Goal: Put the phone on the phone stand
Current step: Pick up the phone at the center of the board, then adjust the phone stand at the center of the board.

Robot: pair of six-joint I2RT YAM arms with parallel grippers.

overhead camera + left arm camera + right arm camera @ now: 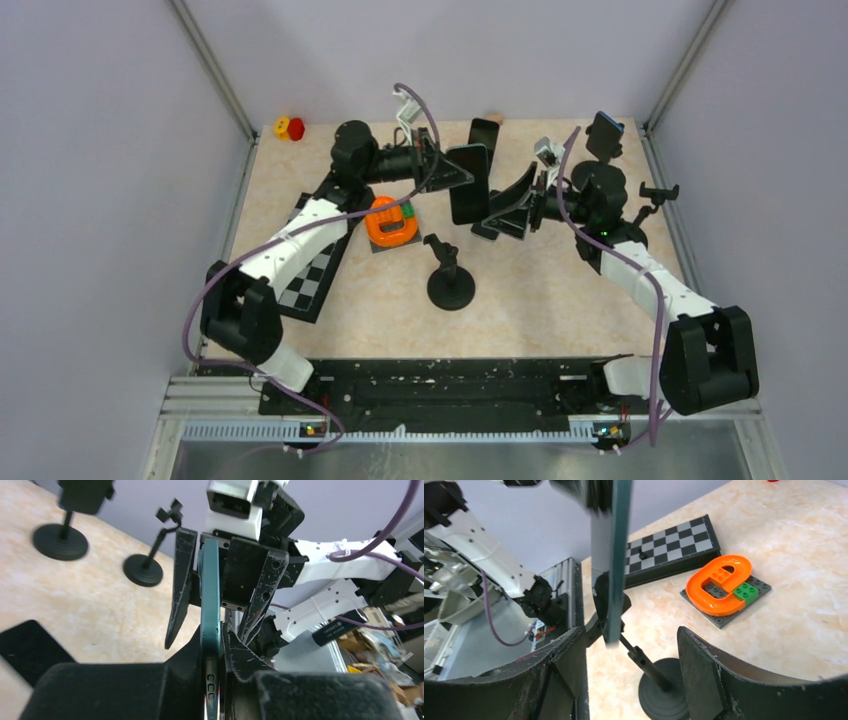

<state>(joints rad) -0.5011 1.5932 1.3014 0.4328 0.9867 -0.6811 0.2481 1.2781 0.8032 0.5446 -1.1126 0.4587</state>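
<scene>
Two arms meet just above the centre of the top view. L gripper (452,170) is clamped on the phone (470,185), which hangs on edge in the air, clear of the table (560,300). In the L wrist view the phone's teal edge runs up mid-frame, pinched at its lower end btwn the two L fingers (240,655).

R gripper (631,635) is spread wide. Its fingers (719,675) sit lower left & lower right in the R wrist view, w/ the phone's edge hanging btwn them and touching neither. L wrist view agrees: R fingers either side of the phone, one close beside it, the other well apart.

Phone stand (451,282) stands upright at centre of the top view, below the phone in frame & not touching it. In the R wrist view its round base is at bottom centre, under the phone.

Other items, top view:
- dark slab (485,130), phone-shaped, top centre
- stand w/ a black block on top (605,135), upper right
- smaller stand (655,195) near the table's right edge
- chessboard (318,262) at left
- orange block (390,222) on a grey plate, left of centre
- red & yellow piece (290,127) in the table's top-left corner
</scene>
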